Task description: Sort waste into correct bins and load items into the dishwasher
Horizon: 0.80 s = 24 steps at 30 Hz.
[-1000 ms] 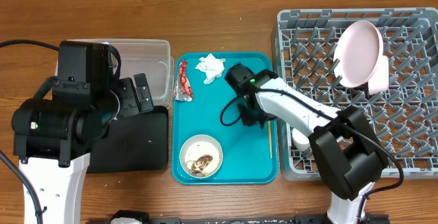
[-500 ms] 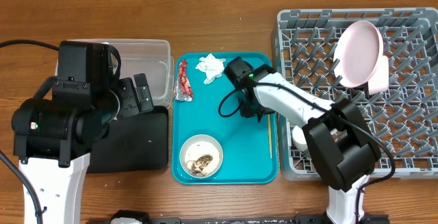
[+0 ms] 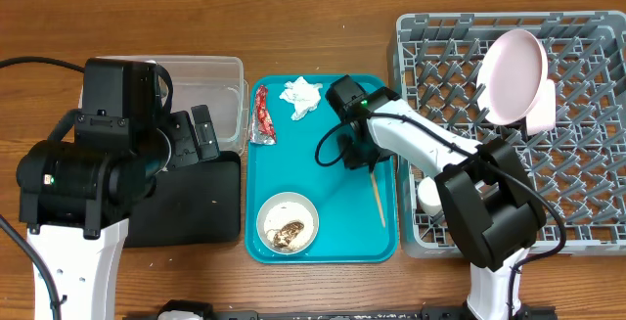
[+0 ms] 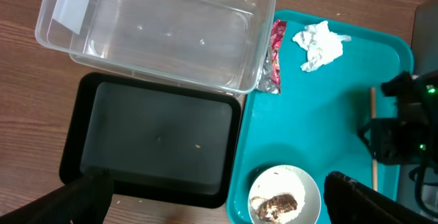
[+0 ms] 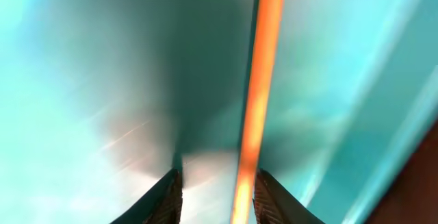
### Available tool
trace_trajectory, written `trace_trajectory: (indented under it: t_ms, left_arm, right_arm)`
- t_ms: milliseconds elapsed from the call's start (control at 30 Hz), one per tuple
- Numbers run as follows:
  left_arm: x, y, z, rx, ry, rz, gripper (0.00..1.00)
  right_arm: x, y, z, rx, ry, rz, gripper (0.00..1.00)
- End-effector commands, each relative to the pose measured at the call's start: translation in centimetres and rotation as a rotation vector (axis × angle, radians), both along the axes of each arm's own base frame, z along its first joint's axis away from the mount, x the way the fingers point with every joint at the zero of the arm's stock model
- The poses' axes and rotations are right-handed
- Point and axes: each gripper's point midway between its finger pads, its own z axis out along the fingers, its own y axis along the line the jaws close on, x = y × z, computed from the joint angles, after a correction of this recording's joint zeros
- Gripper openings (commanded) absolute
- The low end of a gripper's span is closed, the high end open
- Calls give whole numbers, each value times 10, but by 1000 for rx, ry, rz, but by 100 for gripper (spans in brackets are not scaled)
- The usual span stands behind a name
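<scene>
The chopstick (image 3: 377,198) is no longer lying straight along the right edge of the teal tray (image 3: 333,198). Its upper end is now swinging inward under the right pincer (image 3: 358,154), so the stick is sitting at a slant. The right arm is also shifting slightly up the tray. I judge the pickup to be under way but not yet secured, and the dish rack (image 3: 587,163) on the right is waiting for the stick.

In the right wrist view the right pincer (image 5: 219,183) is straddling the blurred stick (image 5: 256,101). One fingertip (image 5: 268,195) is lying right against it, while a gap is showing on the other side, so the grip is still closing.

The left pincer (image 4: 215,186) is hanging spread and empty above the black tray (image 4: 157,142), beside the clear tub (image 4: 157,32).

The wrapper (image 3: 262,114), the tissue (image 3: 300,97) and the white bowl (image 3: 288,224) of scraps are sitting on the teal tray, unsorted.

No writing is proving readable. The wrapper's print is too small, and a pale patch on the tub is showing no text.
</scene>
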Motion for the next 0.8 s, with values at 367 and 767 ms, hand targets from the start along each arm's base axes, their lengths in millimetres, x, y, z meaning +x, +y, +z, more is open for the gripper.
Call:
trace_trajectory:
  t_ms: [367,767]
  left_arm:
    - [1,3,3,0,-10,24,100]
    - [1,3,3,0,-10,24,100]
  right_arm:
    - [-22,3,-21,15,121,139,6]
    - [7,30,72,188,-48,98,4]
